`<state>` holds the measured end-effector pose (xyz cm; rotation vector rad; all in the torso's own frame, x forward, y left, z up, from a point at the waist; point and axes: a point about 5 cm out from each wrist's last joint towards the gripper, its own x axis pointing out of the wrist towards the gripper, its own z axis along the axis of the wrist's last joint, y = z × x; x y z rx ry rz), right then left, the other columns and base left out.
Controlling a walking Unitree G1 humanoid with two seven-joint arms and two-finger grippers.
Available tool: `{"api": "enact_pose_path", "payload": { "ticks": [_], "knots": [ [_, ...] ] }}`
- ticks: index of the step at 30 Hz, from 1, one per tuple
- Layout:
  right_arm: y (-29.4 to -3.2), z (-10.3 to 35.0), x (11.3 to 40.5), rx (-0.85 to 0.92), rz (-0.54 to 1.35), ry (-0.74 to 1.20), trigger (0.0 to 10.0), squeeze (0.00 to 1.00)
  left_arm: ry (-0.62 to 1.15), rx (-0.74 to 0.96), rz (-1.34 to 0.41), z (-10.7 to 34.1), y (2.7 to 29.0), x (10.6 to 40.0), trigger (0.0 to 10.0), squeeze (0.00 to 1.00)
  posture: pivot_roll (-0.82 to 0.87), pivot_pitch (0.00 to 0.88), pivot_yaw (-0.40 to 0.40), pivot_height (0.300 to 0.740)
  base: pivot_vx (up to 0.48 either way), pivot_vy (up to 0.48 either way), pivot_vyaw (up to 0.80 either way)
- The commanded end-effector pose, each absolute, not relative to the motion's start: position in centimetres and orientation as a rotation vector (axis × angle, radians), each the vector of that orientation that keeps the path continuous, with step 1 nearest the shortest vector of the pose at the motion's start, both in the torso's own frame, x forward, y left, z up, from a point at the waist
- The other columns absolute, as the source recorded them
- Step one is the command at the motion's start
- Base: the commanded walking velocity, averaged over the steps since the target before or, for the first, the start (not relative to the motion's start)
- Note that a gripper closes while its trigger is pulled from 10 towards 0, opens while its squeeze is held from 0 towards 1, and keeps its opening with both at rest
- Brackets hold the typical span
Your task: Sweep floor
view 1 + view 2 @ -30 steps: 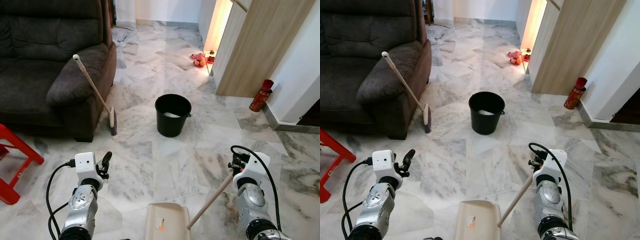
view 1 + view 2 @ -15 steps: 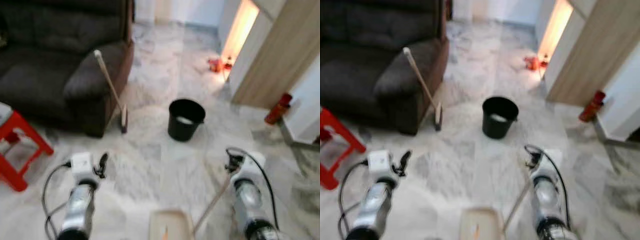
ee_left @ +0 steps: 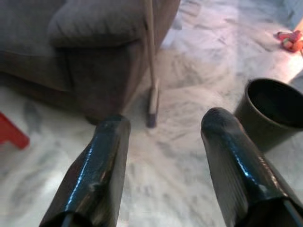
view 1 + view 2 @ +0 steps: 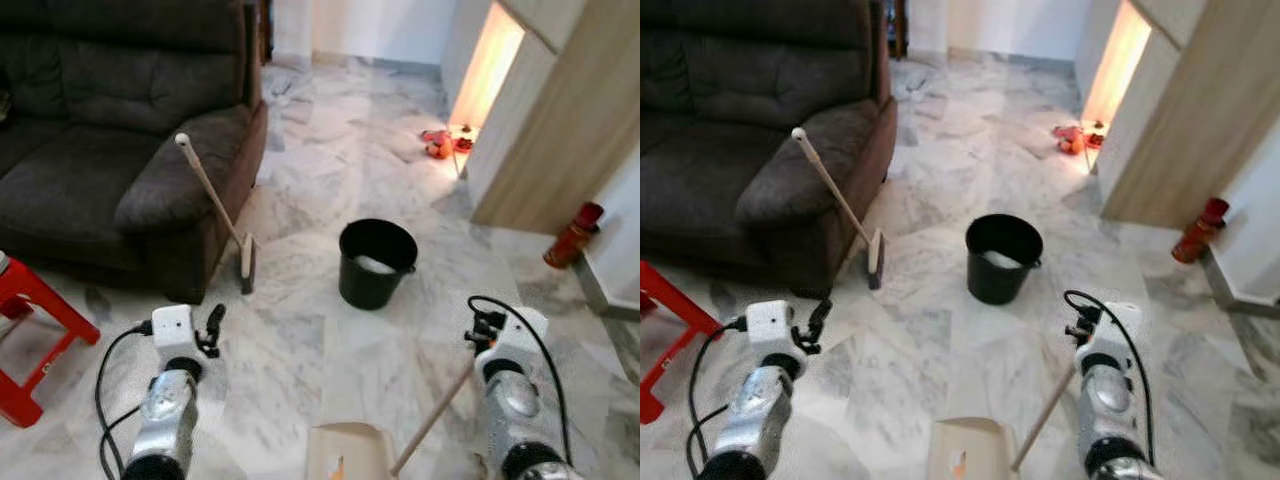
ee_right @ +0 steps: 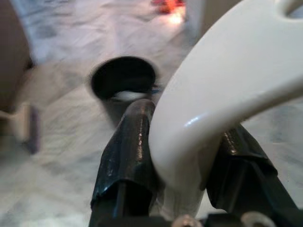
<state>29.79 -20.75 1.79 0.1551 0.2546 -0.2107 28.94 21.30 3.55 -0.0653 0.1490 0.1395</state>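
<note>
Marble floor (image 4: pixel 320 330), grey-veined, runs from a dark sofa (image 4: pixel 110 150) on the robot's left to a wood-panelled wall on its right.

Left eye view: one broom (image 4: pixel 218 212) leans on the sofa arm, handle tip up against the cushion, brush head on the floor beside the sofa's front corner; its long axis slants up and away to the robot's left. One black bucket (image 4: pixel 376 263) stands just right of the broom head, something pale inside. One red stool (image 4: pixel 35 330) at far left. One red canister (image 4: pixel 572 235) by the wall, some small red-orange objects farther back. Left gripper (image 4: pixel 213 322) is raised, pointing ahead. One cream dustpan (image 4: pixel 345 458) sits low between the arms, its long wooden handle rising toward the right arm.

Right eye view: same layout; right gripper (image 4: pixel 1083 325) sits at the top of the dustpan handle.

Left wrist view: two black fingers (image 3: pixel 97 170) spread wide, nothing between them; broom head lies straight ahead past them, well apart.

Right wrist view: fingers closed around a white curved grip, probably the dustpan's handle end, though the view is too close to be sure.

Broom lies ahead-left, nearer the left, free arm.
</note>
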Motion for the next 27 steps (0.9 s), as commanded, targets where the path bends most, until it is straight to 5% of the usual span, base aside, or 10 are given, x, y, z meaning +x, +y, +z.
{"api": "enact_pose_path", "payload": {
  "ticks": [1,17,27],
  "knots": [
    [-21.8,2.14,29.84,0.17,-0.244,0.237,10.0,0.0,0.13,-0.086,0.12,3.82,20.38,29.29,10.0,0.0,0.05,0.018,-0.081,0.74,0.48,0.0,0.0],
    [-22.18,1.9,29.65,0.199,-0.277,0.254,10.0,0.0,0.126,-0.096,0.123,3.82,20.34,29.24,10.0,0.0,0.05,0.028,-0.089,0.74,0.48,0.0,0.0],
    [-22.15,1.94,29.72,0.207,-0.278,0.254,10.0,0.0,0.123,-0.099,0.121,3.86,20.3,29.26,10.0,0.0,0.05,0.029,-0.091,0.74,0.48,0.0,-0.4]
  ]
}}
